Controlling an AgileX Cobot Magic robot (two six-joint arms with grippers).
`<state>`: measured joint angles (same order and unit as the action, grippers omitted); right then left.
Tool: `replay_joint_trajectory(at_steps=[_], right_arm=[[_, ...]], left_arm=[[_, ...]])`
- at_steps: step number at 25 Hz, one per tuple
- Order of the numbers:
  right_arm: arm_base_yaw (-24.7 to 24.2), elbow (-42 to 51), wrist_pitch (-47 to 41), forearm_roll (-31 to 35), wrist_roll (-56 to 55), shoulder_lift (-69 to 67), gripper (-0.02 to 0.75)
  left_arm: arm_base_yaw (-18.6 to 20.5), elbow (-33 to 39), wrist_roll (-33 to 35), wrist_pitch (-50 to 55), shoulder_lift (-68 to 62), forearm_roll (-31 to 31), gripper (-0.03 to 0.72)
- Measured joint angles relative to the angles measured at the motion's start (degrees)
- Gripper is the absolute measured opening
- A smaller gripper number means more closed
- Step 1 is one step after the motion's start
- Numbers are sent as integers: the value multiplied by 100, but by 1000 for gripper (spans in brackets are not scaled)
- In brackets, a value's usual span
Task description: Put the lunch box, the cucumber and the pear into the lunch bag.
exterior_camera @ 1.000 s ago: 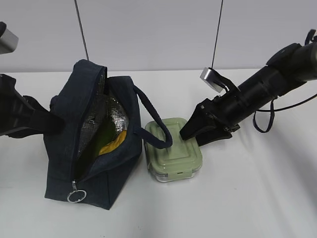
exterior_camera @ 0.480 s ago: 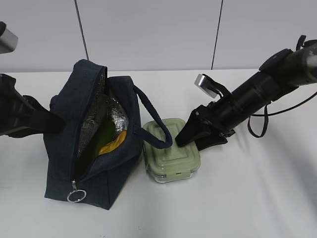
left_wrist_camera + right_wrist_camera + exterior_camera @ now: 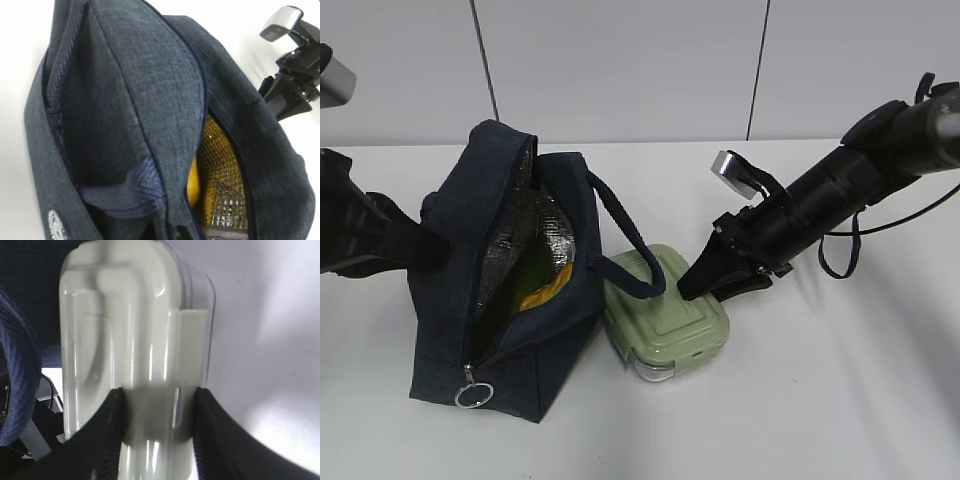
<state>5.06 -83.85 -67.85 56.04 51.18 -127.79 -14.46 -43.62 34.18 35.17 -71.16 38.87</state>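
Note:
The navy lunch bag [image 3: 450, 330] stands at the left with its top unzipped. Inside it I see the dark green cucumber [image 3: 525, 265] and the yellow pear [image 3: 545, 288]; the pear also shows in the left wrist view [image 3: 193, 182]. The sage-green lunch box [image 3: 665, 320] lies just right of the bag, skewed, under the bag's loop handle [image 3: 620, 225]. My right gripper [image 3: 698, 285] is shut on the box's far right end, the fingers [image 3: 107, 425] pressing the lid and outer side of the lunch box [image 3: 125, 330]. My left gripper [image 3: 435, 245] pinches the bag's left side; its tips are hidden by fabric.
The bag's metal ring pull [image 3: 474, 394] hangs at its near bottom corner. The white table [image 3: 840, 400] runs to a grey wall behind. The right arm [image 3: 295, 85] shows beyond the lunch bag [image 3: 125, 100] in the left wrist view.
My right gripper has closed on the lunch box's far end and shifted it; the box has turned and slid slightly toward the bag and the front. The left arm and bag have not moved.

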Motion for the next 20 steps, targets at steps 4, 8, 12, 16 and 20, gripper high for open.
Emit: replay_joint_trajectory(at_steps=[4,8,12,16,20], right_arm=[[0,0,-13,-73,-70,0,269],[-28,-9,-39,-160,-142,11,267],[-206,-9,14,-438,-253,180,267],[-472,-9,118,-717,-393,355,267],[-587,2,172,-907,-452,497,267]], left_arm=[[0,0,0,0,0,0,3],[0,0,0,0,0,0,3],[0,0,0,0,0,0,3],[0,0,0,0,0,0,3],[0,0,0,0,0,0,3]])
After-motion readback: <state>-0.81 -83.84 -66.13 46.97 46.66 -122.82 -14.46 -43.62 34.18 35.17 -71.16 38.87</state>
